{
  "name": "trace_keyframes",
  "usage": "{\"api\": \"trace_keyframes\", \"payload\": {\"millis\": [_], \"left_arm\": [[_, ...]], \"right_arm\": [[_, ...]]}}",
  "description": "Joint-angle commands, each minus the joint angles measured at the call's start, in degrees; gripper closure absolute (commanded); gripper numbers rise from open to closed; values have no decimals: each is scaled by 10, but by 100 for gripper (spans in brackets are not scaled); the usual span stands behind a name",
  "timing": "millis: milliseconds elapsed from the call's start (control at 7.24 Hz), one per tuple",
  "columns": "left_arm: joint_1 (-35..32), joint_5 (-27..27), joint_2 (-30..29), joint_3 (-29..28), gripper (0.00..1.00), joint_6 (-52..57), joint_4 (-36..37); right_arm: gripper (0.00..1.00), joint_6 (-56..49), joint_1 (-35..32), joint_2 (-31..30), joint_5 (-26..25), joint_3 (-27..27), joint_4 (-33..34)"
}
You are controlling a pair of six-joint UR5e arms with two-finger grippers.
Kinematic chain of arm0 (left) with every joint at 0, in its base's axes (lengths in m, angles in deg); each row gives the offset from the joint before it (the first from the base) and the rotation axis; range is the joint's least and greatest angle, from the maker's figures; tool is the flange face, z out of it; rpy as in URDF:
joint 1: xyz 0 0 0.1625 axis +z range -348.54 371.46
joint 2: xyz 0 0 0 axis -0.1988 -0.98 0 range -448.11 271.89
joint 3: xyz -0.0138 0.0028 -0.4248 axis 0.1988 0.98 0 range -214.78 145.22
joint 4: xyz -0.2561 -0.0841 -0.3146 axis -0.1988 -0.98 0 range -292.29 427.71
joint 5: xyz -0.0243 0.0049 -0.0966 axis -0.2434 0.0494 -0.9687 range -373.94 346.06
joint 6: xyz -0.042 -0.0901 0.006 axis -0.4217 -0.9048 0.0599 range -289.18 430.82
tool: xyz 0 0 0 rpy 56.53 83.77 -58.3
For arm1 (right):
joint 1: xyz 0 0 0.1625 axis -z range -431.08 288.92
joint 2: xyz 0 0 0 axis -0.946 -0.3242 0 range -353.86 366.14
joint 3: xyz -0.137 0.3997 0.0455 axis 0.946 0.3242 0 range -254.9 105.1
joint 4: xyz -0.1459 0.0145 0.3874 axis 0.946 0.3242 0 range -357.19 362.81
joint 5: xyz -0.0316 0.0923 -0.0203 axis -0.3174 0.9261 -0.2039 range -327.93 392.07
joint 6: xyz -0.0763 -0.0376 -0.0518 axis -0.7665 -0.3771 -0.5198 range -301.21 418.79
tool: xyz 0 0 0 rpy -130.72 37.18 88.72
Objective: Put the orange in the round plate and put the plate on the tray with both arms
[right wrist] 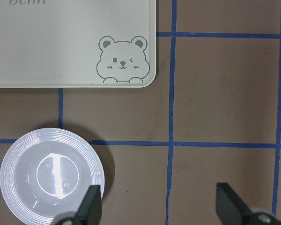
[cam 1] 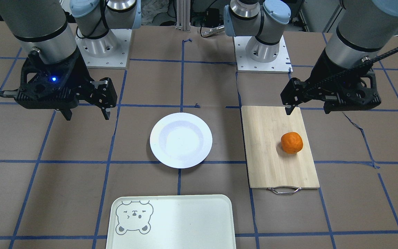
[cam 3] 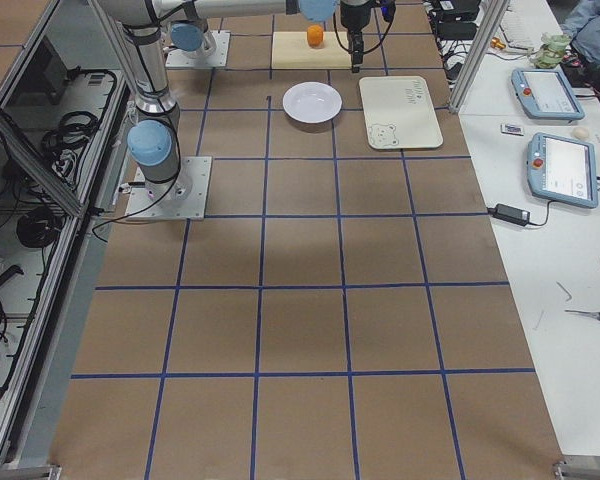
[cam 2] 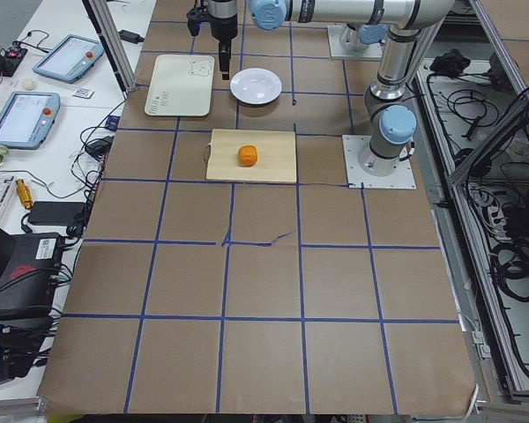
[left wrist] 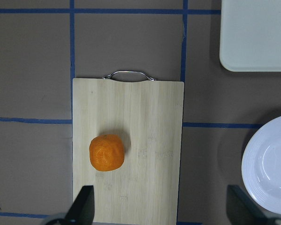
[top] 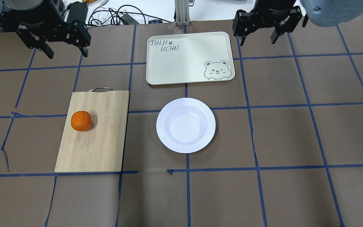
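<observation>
Orange (top: 81, 121) sits on bamboo cutting board (top: 106, 138), well left of round plate (top: 162, 126); tray (top: 181, 63) beyond plate, long axis side to side; left gripper (top: 67, 54) and right gripper (top: 258, 41) both hover, fingers apart.

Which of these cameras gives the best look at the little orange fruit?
The left wrist-mounted view: the orange is largest there, unobstructed on the cutting board. The front-facing and overhead views show it clearly but smaller; both side views show a tiny orange dot; the right wrist-mounted view misses it.
</observation>
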Motion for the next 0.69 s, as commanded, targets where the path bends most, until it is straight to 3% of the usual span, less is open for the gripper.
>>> {"api": "trace_keyframes", "payload": {"millis": [0,138,276,553], "left_arm": [[0,0,0,0,0,0,-2],[0,0,0,0,0,0,-3],[0,0,0,0,0,0,-2],[0,0,-1,1,0,0,-3]], "right_arm": [[11,2,0,0,0,0,-2],[0,1,0,0,0,0,-4],[7,-1,0,0,-1,0,-1],[1,1,0,0,0,0,-3]]}}
